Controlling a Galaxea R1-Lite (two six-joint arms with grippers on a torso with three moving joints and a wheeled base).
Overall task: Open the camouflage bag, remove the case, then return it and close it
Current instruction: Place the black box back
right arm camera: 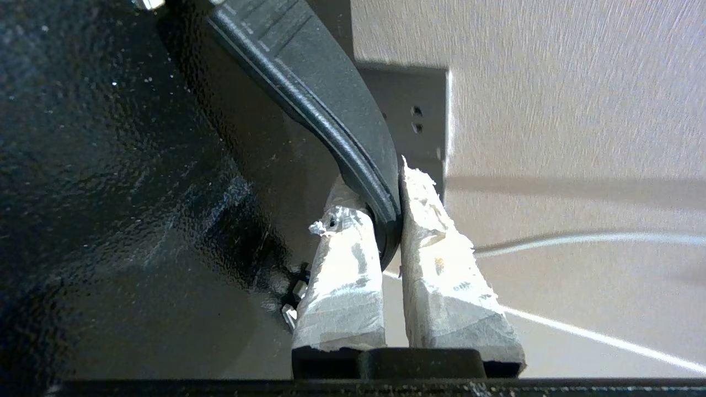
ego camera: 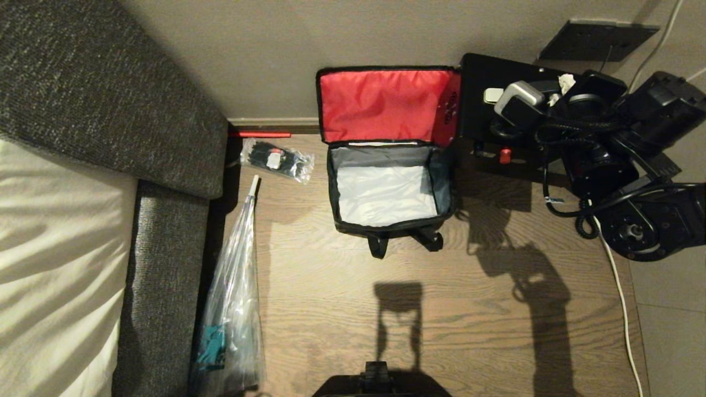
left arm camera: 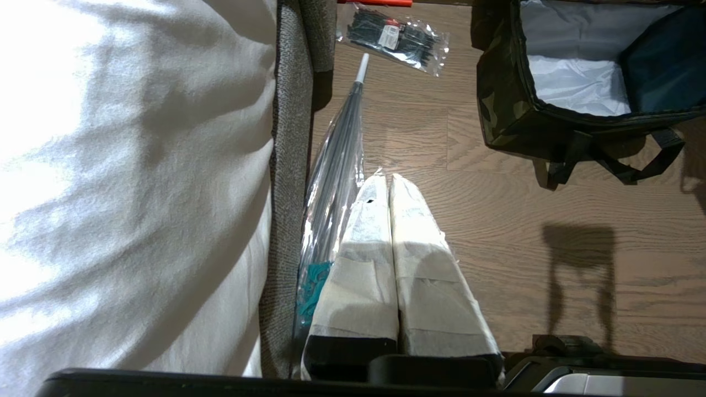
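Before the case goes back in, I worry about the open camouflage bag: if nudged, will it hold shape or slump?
The camouflage bag probably holds shape: its walls stand upright unaided around the empty silver interior. Being empty, it would likely slide on the smooth wood floor. The red-lined lid leans against the wall, so it may flop.

Dim warm room light; hard shadows on floor fall close to robot. Bedsheet blown out white. Right wrist view soft, close surfaces glossy.
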